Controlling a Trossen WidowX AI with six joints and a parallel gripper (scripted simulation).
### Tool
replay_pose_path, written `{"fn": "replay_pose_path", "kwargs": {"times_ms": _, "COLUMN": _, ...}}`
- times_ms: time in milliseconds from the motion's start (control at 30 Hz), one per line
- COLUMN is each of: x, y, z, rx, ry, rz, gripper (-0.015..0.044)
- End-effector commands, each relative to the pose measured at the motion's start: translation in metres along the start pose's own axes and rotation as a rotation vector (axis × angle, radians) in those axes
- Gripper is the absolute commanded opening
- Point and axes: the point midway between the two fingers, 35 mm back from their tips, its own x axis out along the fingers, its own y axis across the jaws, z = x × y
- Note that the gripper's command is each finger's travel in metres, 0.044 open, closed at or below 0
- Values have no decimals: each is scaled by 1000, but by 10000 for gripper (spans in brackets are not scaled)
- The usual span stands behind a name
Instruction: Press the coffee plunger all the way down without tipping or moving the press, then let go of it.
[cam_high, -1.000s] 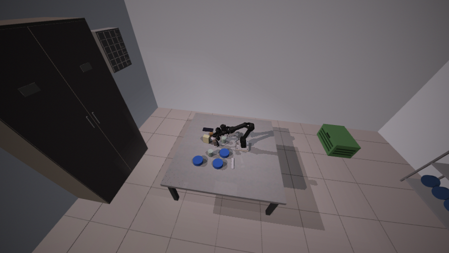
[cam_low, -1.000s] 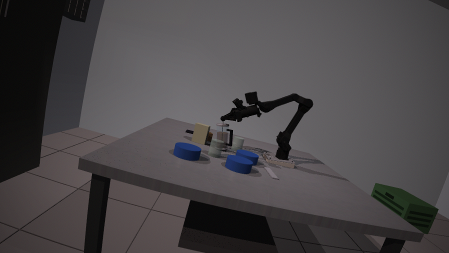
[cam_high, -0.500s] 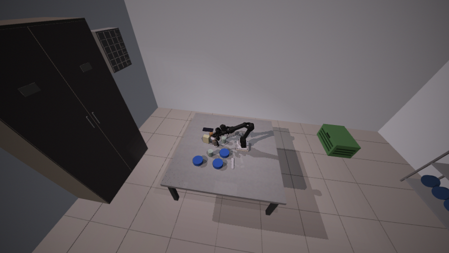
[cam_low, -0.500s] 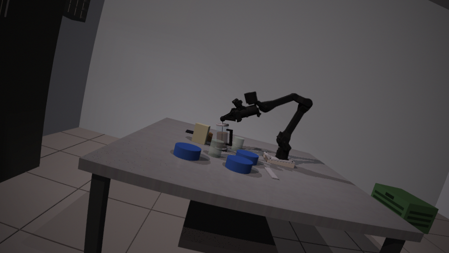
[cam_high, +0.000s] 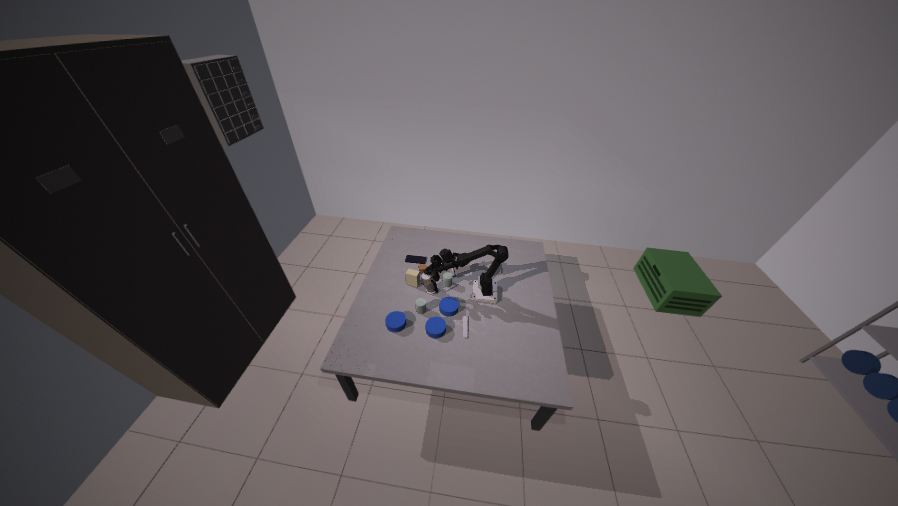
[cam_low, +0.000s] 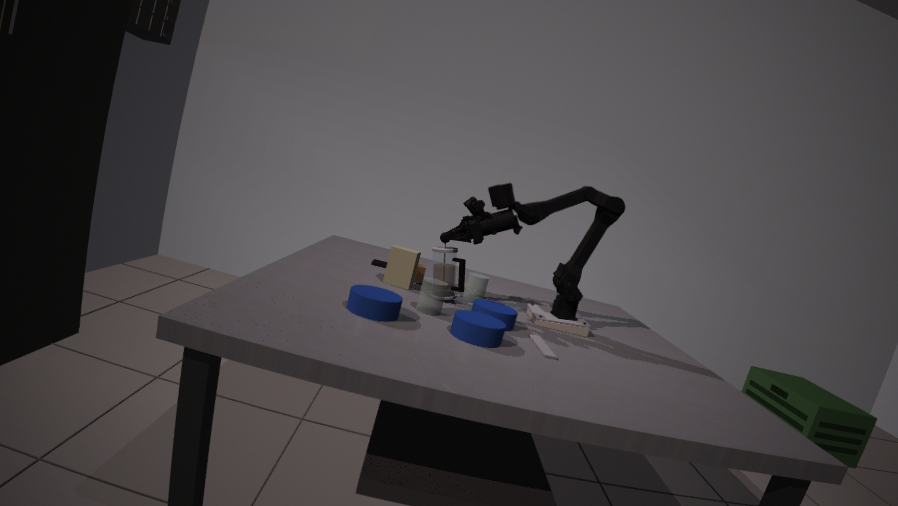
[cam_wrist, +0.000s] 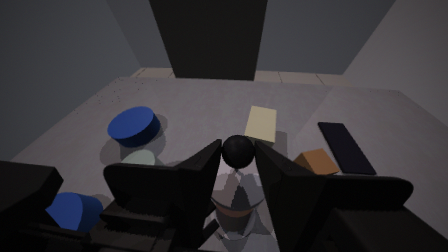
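Three blue discs (cam_low: 375, 302), cups crowd press (cam_low: 444, 271); hand (cam_wrist: 239, 150) grips plunger knob (cam_wrist: 238, 151) (upright).

Three blue pucks (cam_low: 374, 302), a cream box (cam_low: 402, 267), an orange block (cam_wrist: 316, 162), black slab (cam_wrist: 346, 148), all on a speckled grey tabletop (cam_low: 263, 314); plunger knob (cam_wrist: 238, 151) is black.

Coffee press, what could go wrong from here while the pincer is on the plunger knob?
The pincer grips the round black knob only near its fingertips, so it might slip off. The coffee press has a beige box and pale cups close by; a sideways push could tip it into them.
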Motion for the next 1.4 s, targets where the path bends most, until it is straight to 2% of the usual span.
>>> {"fn": "replay_pose_path", "kwargs": {"times_ms": 0, "x": 0, "y": 0, "z": -1, "rx": 0, "ry": 3, "rz": 0, "gripper": 200}}
{"fn": "replay_pose_path", "kwargs": {"times_ms": 300, "x": 0, "y": 0, "z": -1, "rx": 0, "ry": 3, "rz": 0, "gripper": 436}}
{"fn": "replay_pose_path", "kwargs": {"times_ms": 500, "x": -10, "y": 0, "z": 11, "rx": 1, "ry": 6, "rz": 0, "gripper": 440}}
{"fn": "replay_pose_path", "kwargs": {"times_ms": 733, "x": -68, "y": -2, "z": 53, "rx": 6, "ry": 20, "rz": 0, "gripper": 440}}
{"fn": "replay_pose_path", "kwargs": {"times_ms": 1367, "x": -65, "y": -2, "z": 49, "rx": 6, "ry": 20, "rz": 0, "gripper": 440}}
